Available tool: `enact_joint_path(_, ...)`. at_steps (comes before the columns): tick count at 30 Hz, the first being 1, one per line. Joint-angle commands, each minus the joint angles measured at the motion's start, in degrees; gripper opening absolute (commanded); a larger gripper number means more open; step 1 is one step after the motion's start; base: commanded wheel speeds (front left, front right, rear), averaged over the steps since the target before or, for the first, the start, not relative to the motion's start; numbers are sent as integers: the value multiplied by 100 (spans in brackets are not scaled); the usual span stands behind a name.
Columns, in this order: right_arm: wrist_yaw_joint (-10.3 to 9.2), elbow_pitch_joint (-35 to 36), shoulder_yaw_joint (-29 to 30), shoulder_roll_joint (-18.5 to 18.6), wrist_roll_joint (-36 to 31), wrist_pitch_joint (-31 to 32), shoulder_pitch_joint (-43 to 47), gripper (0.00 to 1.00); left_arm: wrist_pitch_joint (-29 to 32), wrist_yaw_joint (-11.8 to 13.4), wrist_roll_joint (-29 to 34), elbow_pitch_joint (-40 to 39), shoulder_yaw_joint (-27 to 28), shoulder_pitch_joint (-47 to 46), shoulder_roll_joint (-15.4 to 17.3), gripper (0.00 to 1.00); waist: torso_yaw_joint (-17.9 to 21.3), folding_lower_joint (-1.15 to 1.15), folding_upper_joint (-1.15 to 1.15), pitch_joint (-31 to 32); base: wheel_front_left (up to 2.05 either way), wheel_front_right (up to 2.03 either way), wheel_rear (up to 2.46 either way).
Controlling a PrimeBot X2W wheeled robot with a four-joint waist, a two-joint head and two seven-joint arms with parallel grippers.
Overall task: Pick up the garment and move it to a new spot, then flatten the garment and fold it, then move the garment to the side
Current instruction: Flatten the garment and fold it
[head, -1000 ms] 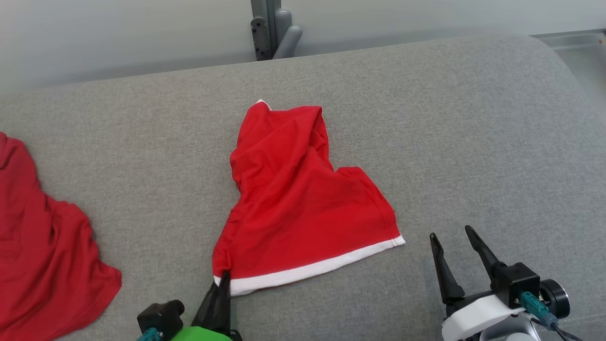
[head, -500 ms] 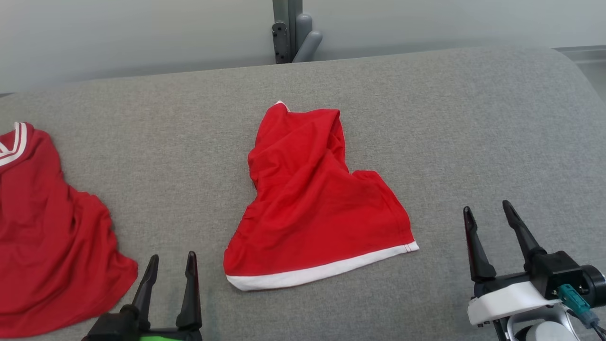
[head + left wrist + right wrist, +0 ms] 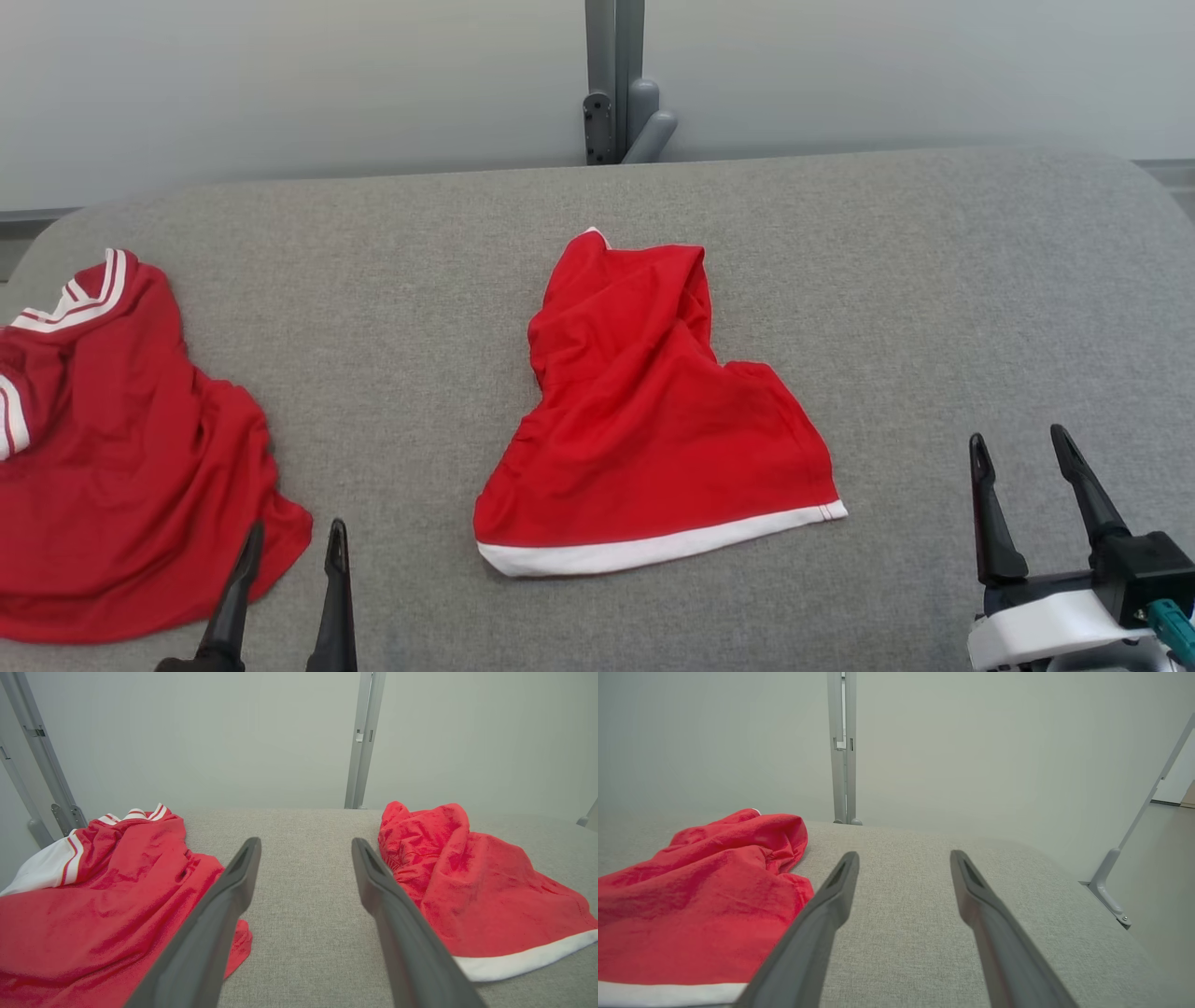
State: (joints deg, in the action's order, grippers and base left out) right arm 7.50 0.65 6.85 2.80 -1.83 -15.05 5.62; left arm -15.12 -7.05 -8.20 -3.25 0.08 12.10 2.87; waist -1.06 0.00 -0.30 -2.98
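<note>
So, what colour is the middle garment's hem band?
White hem band, clearest in the head view.

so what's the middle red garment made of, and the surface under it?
red garment: looks like thin matte knit, cotton or polyester; soft creases, limp drape.
grey surface: woven upholstery fabric, likely padded; flecked weave, rounded corners.

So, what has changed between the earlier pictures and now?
The left gripper let go of the corner of the white hem on the middle red garment, opened its fingers and drew back to the left. The camera turned too, so the whole picture shifted. The garment lies crumpled as before on the grey cushion; the right gripper stayed open.
</note>
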Motion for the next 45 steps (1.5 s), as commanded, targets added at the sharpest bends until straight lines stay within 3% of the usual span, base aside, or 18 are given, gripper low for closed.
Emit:
enact_joint_path(1,-1,6,25,19,-60,-20,108,100,-4,-23,18,32,28,132,6,100,-37,0,30,104,0,0,0)
enact_joint_path(12,-2,-426,-360,16,37,-20,237,100,-4,-51,-129,170,-92,257,5,100,20,0,30,233,0,0,0)
enact_joint_path(19,-3,-1982,-1100,185,-277,37,-753,100,-3,-48,-512,1258,-832,-463,433,100,102,0,30,-235,0,0,0)
enact_joint_path(25,-4,-3120,-1594,311,-238,384,-1525,100,-4,-48,-884,1741,-1270,-983,776,100,91,0,30,-372,0,0,0)
enact_joint_path(37,-4,-3855,-2208,425,59,191,-2019,98,-4,-49,-1112,1928,-1387,-1225,771,100,81,0,30,-443,0,0,0)
enact_joint_path(38,-4,-3889,-2248,416,80,179,-2045,86,-3,-49,-1118,1947,-1422,-1230,771,100,85,0,30,-444,0,0,0)
enact_joint_path(39,-4,-3920,-2312,405,101,165,-2072,55,-3,-49,-1158,1965,-1477,-1240,766,100,88,0,30,-446,0,0,0)
enact_joint_path(40,-4,-3945,-2354,399,126,144,-2108,42,-4,-49,-1192,1980,-1520,-1262,764,100,90,0,30,-448,0,0,0)
enact_joint_path(42,-4,-3999,-2447,389,200,125,-2161,0,-4,-49,-1211,2019,-1596,-1318,772,100,90,0,30,-454,0,0,0)
enact_joint_path(45,-4,-4067,-2479,418,307,93,-2230,0,-3,-49,-1257,2097,-1726,-1370,782,100,96,0,30,-467,0,0,0)
